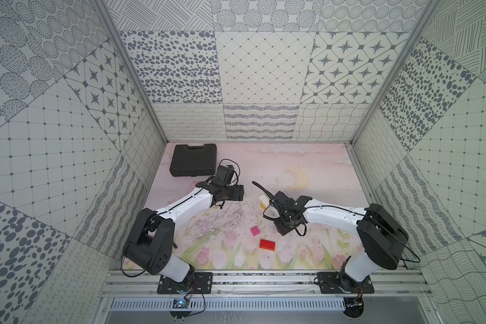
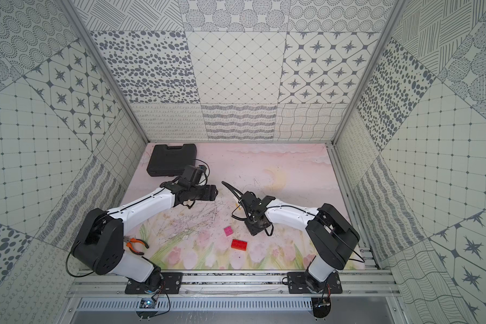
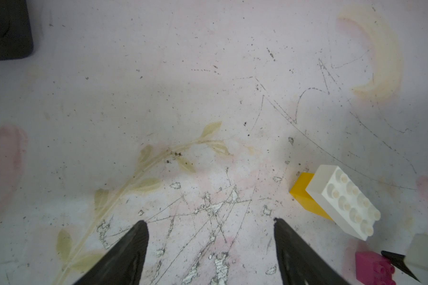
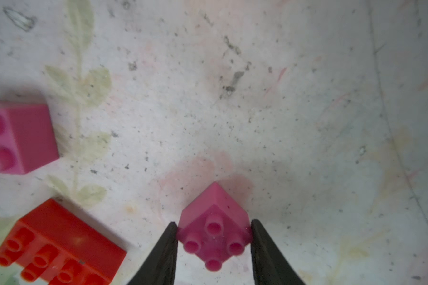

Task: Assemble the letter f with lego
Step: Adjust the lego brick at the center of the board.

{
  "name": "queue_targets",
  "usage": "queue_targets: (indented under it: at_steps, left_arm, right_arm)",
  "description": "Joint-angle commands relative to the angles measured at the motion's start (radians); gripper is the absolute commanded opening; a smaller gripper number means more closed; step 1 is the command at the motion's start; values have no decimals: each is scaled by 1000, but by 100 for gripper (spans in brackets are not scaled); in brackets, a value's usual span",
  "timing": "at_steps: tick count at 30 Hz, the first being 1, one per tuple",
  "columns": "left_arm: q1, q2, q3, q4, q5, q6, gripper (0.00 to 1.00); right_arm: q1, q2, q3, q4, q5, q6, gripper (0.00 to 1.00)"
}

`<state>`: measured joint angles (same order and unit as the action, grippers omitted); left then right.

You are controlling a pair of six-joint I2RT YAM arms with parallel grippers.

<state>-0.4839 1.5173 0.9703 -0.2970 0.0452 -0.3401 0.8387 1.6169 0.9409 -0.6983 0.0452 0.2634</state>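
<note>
Patterned grey-and-white walls (image 1: 264, 70) enclose a worn pink floral mat (image 1: 306, 168), with a black plastic case (image 1: 193, 163) in its far left corner and orange-handled pliers (image 2: 136, 244) near the left arm's base.

The right gripper (image 4: 214, 225) points down at the mat. Its two dark fingers are closed against opposite corners of a pink square studded brick (image 4: 214, 222), which sits diagonally between them, studs facing the wrist camera. Both top views hide this brick under the wrist.

A second pink square brick (image 1: 255, 231) and a red rectangular brick (image 1: 267, 244) lie loose on the mat just beside that gripper, toward the front edge, close to each other but apart.

A white rectangular brick (image 3: 341, 199) sits on top of a yellow square brick (image 3: 304, 195), overhanging it. This pair stands between the two arms, close to the right wrist.

The left gripper (image 3: 210, 220) hangs over bare mat with its jaws spread wide and nothing between them. The white-and-yellow pair lies off to one side of it, clear of its fingers.
</note>
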Motion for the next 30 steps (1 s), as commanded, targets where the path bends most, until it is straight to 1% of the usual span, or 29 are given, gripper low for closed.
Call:
queue_targets:
  at_steps: [1, 4, 6, 8, 11, 14, 17, 26, 30]
  left_arm:
    - [1, -8, -1, -19, -4, 6, 80]
    - [1, -12, -3, -19, -4, 7, 80]
    - [1, -16, -6, -17, -6, 8, 80]
    - [0, -19, -9, -16, -6, 7, 80]
    - [0, -21, -11, -16, -4, 10, 80]
    - [1, -22, -12, -16, -4, 10, 80]
    - [-1, -22, -12, -14, 0, 10, 80]
    - [-1, -26, -12, -19, -4, 12, 80]
    - [0, -26, -13, -21, -3, 13, 80]
  right_arm:
    - [5, 28, 24, 37, 14, 20, 43]
    - [5, 41, 33, 36, 12, 24, 39]
    - [6, 46, 37, 36, 8, 27, 39]
    - [5, 47, 37, 38, 14, 31, 45]
    - [5, 42, 38, 43, 34, 33, 52]
    - [5, 39, 43, 46, 37, 24, 56]
    - [6, 44, 54, 46, 38, 5, 59]
    - [4, 61, 63, 66, -4, -26, 58]
    - [5, 50, 52, 59, -16, -16, 53]
